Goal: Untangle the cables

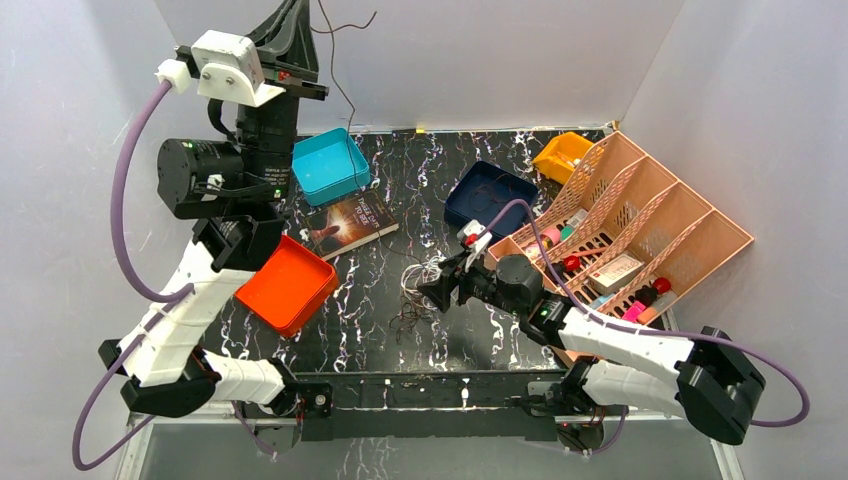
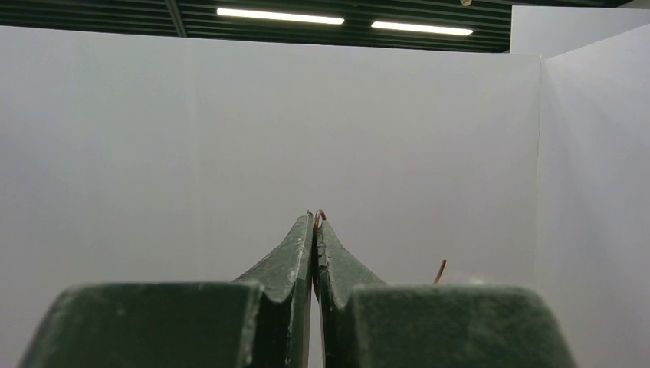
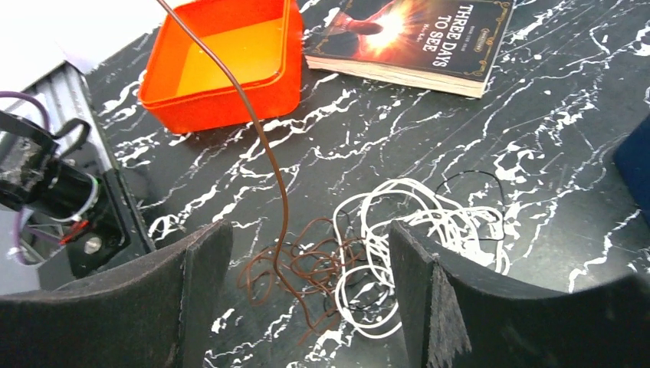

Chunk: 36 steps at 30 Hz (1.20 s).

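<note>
The cables point(image 1: 415, 295) lie tangled mid-table: brown loops point(image 3: 306, 264), white loops point(image 3: 406, 226) and a thin black wire point(image 3: 469, 178). One brown cable point(image 3: 253, 115) rises slack from the tangle toward the upper left. My left gripper point(image 1: 298, 12) is raised high at the back left. In the left wrist view it point(image 2: 316, 224) is shut on that brown cable point(image 2: 319, 215), whose free end point(image 2: 440, 270) pokes up beside the fingers. My right gripper point(image 3: 309, 234) hangs open just above the tangle with the brown loops between its fingers, holding nothing; in the top view its fingers are over the tangle.
An orange tray point(image 1: 287, 285) sits left of the tangle, with a book point(image 1: 350, 222) and a teal bin point(image 1: 330, 165) behind it. A navy tray point(image 1: 490, 195), a yellow bin point(image 1: 562, 155) and a pink organizer point(image 1: 690, 235) holding small items stand to the right.
</note>
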Each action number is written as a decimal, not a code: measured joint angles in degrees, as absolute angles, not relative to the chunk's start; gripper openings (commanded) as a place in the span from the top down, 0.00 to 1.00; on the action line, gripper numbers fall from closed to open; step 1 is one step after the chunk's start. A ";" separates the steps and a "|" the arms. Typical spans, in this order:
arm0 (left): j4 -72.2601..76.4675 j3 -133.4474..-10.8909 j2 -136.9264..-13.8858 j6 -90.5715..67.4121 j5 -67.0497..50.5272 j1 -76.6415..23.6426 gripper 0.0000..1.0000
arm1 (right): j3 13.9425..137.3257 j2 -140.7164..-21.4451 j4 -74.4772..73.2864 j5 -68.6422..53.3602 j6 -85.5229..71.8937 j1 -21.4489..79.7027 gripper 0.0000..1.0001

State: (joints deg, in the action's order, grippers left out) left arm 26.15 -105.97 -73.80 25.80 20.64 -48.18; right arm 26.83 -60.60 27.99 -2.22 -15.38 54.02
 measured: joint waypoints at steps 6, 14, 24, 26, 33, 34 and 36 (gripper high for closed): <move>26.04 -105.34 -73.58 25.45 21.06 -48.18 1.00 | 28.93 -61.52 22.76 -1.13 -11.66 54.02 0.26; 25.26 -104.33 -72.95 25.26 21.78 -48.18 1.00 | 29.21 -66.81 22.24 -2.15 -10.35 54.02 0.58; 24.71 -96.75 -67.64 23.55 24.53 -48.16 1.00 | 30.46 -66.46 21.61 -3.14 -12.10 54.02 1.00; 23.99 -93.93 -65.58 22.70 25.69 -48.18 1.00 | 32.93 -65.87 19.11 -2.72 -12.05 54.02 1.00; 20.29 -81.32 -56.60 18.28 31.70 -48.18 1.00 | 51.90 -65.49 7.66 0.49 -9.17 54.02 1.00; 19.49 -79.59 -55.37 17.54 32.71 -48.18 1.00 | 54.94 -65.63 6.24 0.82 -8.56 54.02 1.00; 17.96 -76.34 -53.32 16.05 34.65 -48.18 1.00 | 60.16 -66.15 3.86 1.26 -7.27 54.02 1.00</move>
